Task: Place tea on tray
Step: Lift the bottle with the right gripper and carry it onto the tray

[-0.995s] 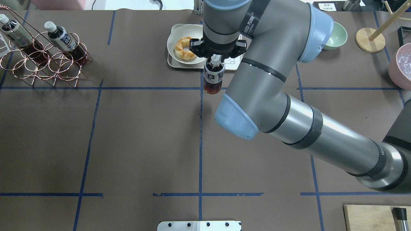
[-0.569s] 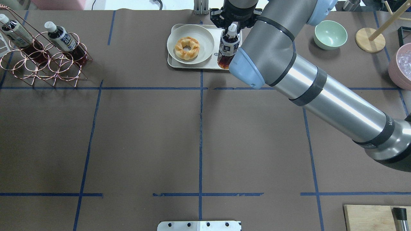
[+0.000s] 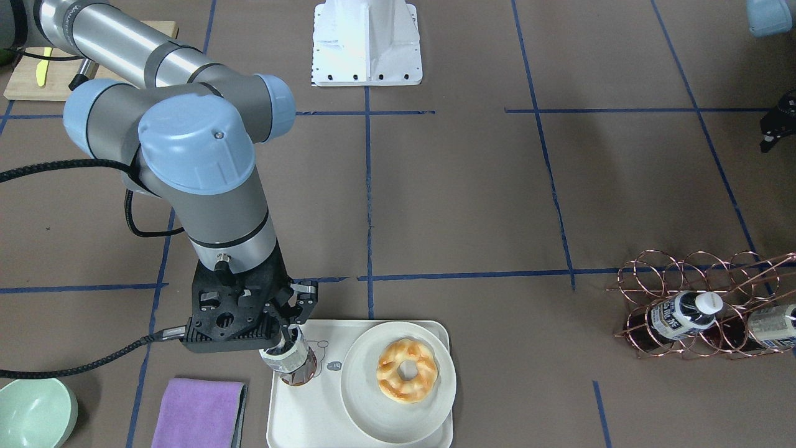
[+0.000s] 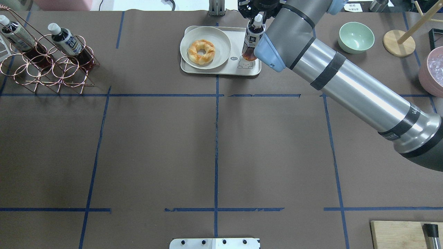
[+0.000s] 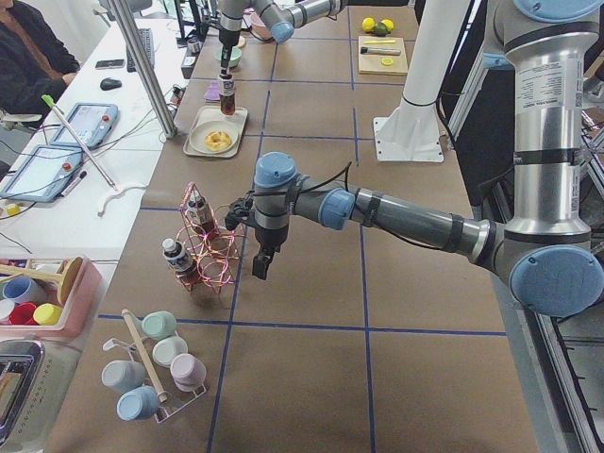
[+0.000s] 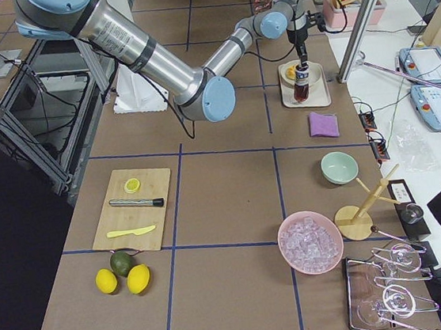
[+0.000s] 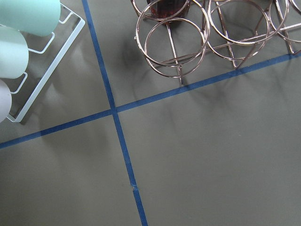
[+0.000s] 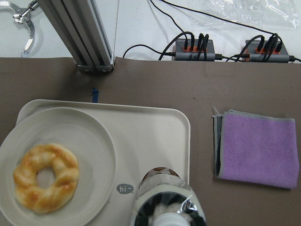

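The right hand (image 3: 287, 340) grips the tea (image 3: 293, 366) near its cap over the tray (image 3: 298, 417) — best lowered straight, base flat, clear of the plate (image 3: 364, 407), then released.

Place: a robotics lab, set up as a mock kitchen test bench.
Table: brown paper cover (image 4: 155, 145) marked into squares by blue tape (image 4: 216, 138).
Equipment: control tablets (image 5: 90, 123) on a side bench, cabled hubs (image 8: 195, 47), aluminium posts (image 8: 77, 33).
Props: cutting board (image 6: 135, 217), lemons (image 6: 139, 279), mug rack (image 5: 151, 370), tray (image 4: 221, 70) with a doughnut (image 4: 201, 52).
People: a seated person (image 5: 28, 52) at the bench.
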Tool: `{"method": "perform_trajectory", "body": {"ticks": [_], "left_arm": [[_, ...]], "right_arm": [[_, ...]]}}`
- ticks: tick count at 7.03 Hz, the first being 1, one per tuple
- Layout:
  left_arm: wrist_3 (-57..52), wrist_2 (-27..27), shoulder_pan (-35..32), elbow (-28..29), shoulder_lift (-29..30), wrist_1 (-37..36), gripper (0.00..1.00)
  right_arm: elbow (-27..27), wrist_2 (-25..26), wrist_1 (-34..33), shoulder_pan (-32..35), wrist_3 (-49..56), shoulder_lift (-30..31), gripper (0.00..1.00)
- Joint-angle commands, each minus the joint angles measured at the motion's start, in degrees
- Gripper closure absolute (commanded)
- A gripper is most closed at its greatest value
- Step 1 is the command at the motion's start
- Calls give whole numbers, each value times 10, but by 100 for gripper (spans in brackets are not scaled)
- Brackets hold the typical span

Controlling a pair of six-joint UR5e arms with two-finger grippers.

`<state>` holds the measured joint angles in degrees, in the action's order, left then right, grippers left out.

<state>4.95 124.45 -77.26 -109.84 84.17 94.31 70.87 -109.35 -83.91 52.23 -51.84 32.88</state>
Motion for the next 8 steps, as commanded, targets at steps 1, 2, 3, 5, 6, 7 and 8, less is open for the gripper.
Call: {"method": "perform_trajectory", "body": {"ticks": [1, 2, 3, 5, 6, 7, 8], "left_arm": [[0, 0, -4, 0, 1, 0, 0], [0, 0, -6, -1, 1, 0, 0], [0, 0, -6, -1, 1, 0, 0], [0, 0, -6, -2, 3, 0, 0], [0, 0, -6, -2, 3, 0, 0], [0, 0, -7, -2, 4, 0, 0], [0, 0, -6, -2, 4, 0, 0]], "right_arm": [[-22, -1, 11, 2, 2, -9, 100], [-29, -1, 12, 2, 3, -12, 100], [-46, -1, 13, 2, 4, -24, 100], [-50, -1, 13, 1, 3, -30, 100], [-53, -1, 13, 1, 3, -30, 100], [-53, -1, 13, 2, 3, -29, 96], [-53, 0, 13, 2, 2, -28, 78]]}}
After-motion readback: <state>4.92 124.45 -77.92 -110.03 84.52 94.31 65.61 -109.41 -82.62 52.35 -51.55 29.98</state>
